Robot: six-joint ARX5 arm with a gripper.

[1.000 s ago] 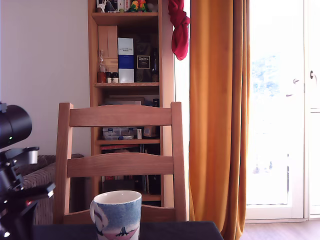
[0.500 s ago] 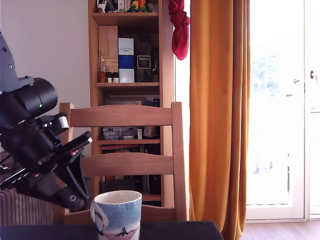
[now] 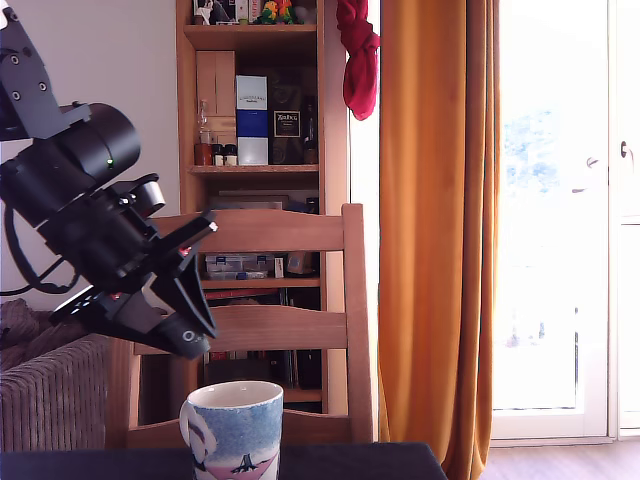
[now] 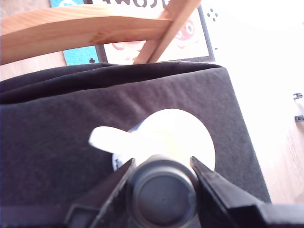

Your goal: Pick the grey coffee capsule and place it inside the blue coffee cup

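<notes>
Exterior and wrist views of 1 arm carrying its load toward the receptacle. The pincer [image 4: 164,190] is closed on the grey coffee capsule [image 4: 163,194], its 2 jaws pressed against opposite sides of the capsule body; the wrist view looks straight onto 1 circular end face of the capsule, so the capsule's axis runs roughly along the camera's line of sight. The blue coffee cup [image 3: 232,430] stands upright on the dark-clothed table [image 4: 57,123], mouth up, its white handle [image 4: 108,139] projecting sideways.

The governing relation: in the exterior view the pincer [image 3: 190,330] hangs above the cup and toward the exterior view's left of it, clear of the rim with open air between them, tilted downward toward the exterior view's right. In the wrist view the capsule overlaps the near edge of the bright cup mouth [image 4: 178,137] rather than its centre, which suggests the capsule is not yet squarely over the opening. Judged from this, the coming move calls for a short carry toward the exterior view's right, then release over the mouth.

A wooden chair [image 3: 250,330] stands behind the table; it lies beyond the cup and appears clear of the approach path. The capsule itself can be made out in the exterior view.
</notes>
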